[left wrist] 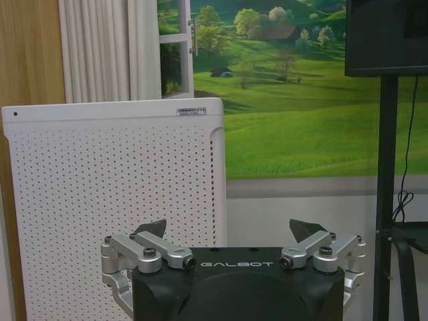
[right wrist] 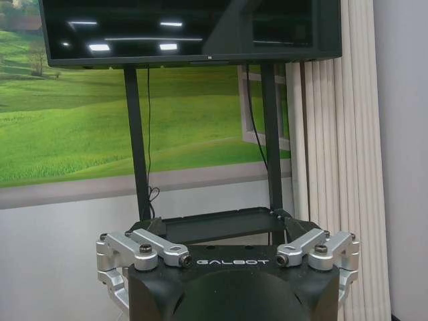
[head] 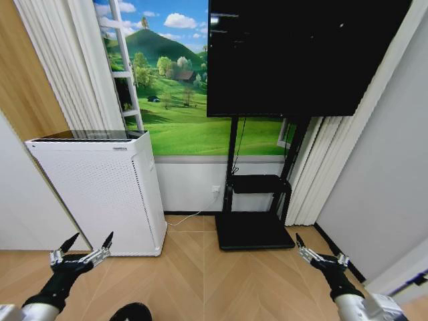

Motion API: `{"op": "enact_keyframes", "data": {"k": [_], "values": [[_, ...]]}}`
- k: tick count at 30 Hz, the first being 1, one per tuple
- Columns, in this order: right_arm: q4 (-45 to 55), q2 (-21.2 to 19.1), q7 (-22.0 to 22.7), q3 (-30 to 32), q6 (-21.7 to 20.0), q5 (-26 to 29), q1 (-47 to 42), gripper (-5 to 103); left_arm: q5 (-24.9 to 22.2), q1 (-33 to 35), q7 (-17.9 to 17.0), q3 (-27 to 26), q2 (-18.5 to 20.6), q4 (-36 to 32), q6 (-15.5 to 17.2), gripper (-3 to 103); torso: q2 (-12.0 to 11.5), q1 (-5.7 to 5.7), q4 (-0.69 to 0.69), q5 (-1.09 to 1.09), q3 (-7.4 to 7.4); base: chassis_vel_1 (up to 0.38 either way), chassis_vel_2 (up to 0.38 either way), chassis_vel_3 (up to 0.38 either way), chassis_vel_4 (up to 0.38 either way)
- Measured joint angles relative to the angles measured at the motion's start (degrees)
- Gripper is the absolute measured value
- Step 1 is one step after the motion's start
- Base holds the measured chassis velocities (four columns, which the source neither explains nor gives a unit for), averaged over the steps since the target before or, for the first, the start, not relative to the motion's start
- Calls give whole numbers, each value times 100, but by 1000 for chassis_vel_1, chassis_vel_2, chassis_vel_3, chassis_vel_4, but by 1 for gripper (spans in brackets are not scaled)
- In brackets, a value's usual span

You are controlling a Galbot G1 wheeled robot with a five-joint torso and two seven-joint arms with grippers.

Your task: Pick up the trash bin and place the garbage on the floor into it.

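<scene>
Above floor [head: 200,281] | left hand [head: 87,246] open | right hand [head: 299,246] open, both empty

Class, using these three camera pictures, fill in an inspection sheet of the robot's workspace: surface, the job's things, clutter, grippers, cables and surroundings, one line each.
Surface: wooden floor with a chevron pattern, bare in front of the robot.
Job's things: a dark rounded shape at the head view's bottom edge, cannot tell what it is; garbage, nothing seen.
Clutter: nothing seen.
Grippers: left gripper held low before the white cabinet, jaws open, holding nothing; right gripper held low near the screen stand, jaws open, holding nothing.
Cables: a white cable runs from a wall socket along the floor; a black cable hangs behind the stand.
Surroundings: black screen, meadow mural, curtains.
</scene>
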Motion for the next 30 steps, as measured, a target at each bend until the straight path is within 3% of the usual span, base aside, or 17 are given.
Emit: {"op": "enact_keyframes", "data": {"k": [15, 22, 24, 30], "values": [[0, 0, 1, 0, 0, 0, -1, 100, 0, 0, -1, -1, 0, 1, 0, 100, -21, -13, 0, 2, -15, 214, -207, -211, 200], [-1, 0, 0, 0, 0, 0, -2, 100, 0, 0, 2, 0, -1, 0, 0, 100, -31, -18, -2, 0, -20, 351, -257, -366, 265], [-1, -1, 0, 0, 0, 0, -2, 100, 0, 1, 1, -1, -1, 1, 0, 100, -31, -22, 2, 0, -23, 411, -191, -429, 186], [0, 1, -1, -1, 0, 0, -4, 100, 0, 1, -5, -2, -1, 1, 0, 100, -33, -23, -3, -4, -25, 330, -24, -330, 59]]}}
